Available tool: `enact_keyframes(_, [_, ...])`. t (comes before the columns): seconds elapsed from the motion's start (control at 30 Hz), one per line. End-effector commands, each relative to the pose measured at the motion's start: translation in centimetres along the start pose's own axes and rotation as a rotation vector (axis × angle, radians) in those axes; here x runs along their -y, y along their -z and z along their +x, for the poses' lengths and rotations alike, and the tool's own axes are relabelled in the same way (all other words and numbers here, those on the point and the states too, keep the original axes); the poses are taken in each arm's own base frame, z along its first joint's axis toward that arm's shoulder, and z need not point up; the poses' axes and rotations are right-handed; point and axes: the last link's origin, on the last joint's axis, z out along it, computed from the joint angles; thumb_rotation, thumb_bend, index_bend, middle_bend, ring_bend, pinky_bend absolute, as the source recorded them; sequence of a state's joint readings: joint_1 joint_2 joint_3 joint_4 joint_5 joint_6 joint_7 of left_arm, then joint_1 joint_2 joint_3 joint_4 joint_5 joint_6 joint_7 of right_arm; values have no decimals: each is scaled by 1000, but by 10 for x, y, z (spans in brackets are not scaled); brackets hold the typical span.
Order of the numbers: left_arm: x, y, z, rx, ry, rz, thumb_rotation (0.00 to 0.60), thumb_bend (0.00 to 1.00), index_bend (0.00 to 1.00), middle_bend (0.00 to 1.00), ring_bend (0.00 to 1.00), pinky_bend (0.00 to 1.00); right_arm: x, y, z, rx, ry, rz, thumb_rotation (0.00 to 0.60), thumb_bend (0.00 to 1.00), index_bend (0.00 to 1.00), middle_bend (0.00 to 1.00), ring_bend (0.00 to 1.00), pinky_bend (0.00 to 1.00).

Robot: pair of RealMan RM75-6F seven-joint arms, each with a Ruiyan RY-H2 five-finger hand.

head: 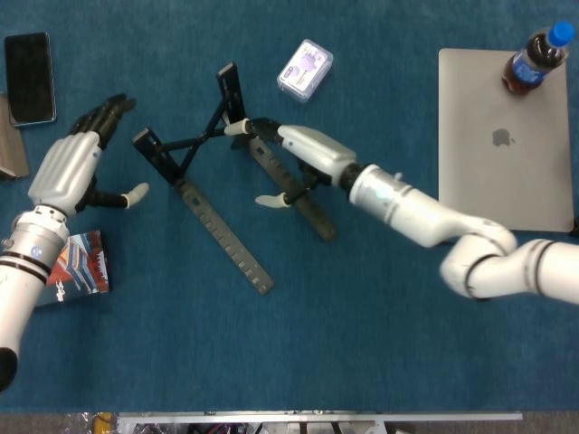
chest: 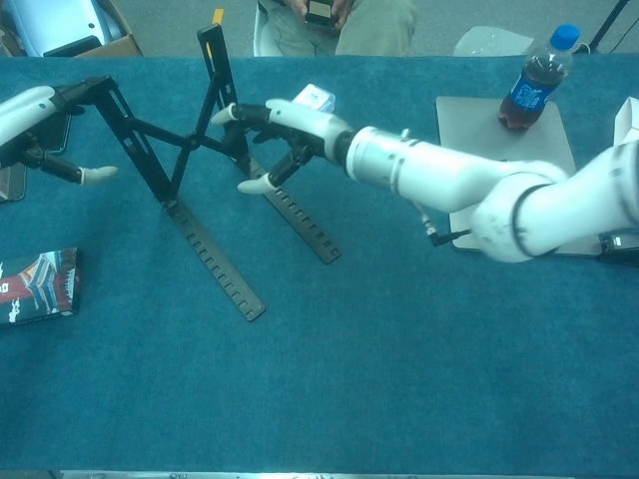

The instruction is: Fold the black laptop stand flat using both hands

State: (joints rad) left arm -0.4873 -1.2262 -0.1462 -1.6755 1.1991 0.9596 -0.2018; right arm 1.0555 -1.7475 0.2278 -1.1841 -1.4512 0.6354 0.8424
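While unfolded, laptop stand (head: 222, 194) rails diagonal, uprights raised far-side.

The matt black metal laptop stand (head: 217, 203) rests on a napped blue cloth tabletop (head: 298, 344), beside a smooth silver laptop (head: 503, 136).

black laptop stand (head: 220, 237) — blue table (head: 362, 344) — silver laptop (head: 503, 136) — white hand (head: 308, 155)

The only readable sign is the apple logo on the lid of the silver laptop (head: 502, 140). Print on other items is too small to read.
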Motion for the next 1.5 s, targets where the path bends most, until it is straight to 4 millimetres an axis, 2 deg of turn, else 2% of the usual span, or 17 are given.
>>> enact_keyframes(0.03, [-3, 6, 0, 16, 0, -12, 600, 252, 0, 0, 0, 52, 17, 36, 25, -14, -17, 65, 600, 184, 142, 246, 61, 136])
enact_keyframes(0.27, [-12, 18, -3, 52, 1, -41, 600, 251, 0, 0, 0, 52, 43, 76, 65, -113, 30, 145, 600, 183, 142, 242, 61, 136])
enact_keyframes(0.53, [-23, 25, -9, 95, 9, -70, 600, 252, 0, 0, 0, 52, 52, 95, 91, -201, 73, 151, 600, 183, 142, 238, 61, 136])
enact_keyframes(0.9, [-34, 35, -14, 155, 22, -88, 600, 252, 0, 13, 0, 52, 48, 101, 105, -280, 136, 137, 600, 183, 127, 236, 61, 135])
enact_keyframes(1.2, [-40, 42, -18, 210, -9, -97, 600, 251, 0, 83, 0, 53, 37, 103, 102, -269, 141, 95, 600, 183, 114, 232, 61, 136])
enact_keyframes(1.5, [-41, 41, -12, 184, -52, -111, 600, 252, 0, 87, 0, 52, 30, 105, 98, -258, 147, 74, 600, 183, 114, 232, 61, 136])
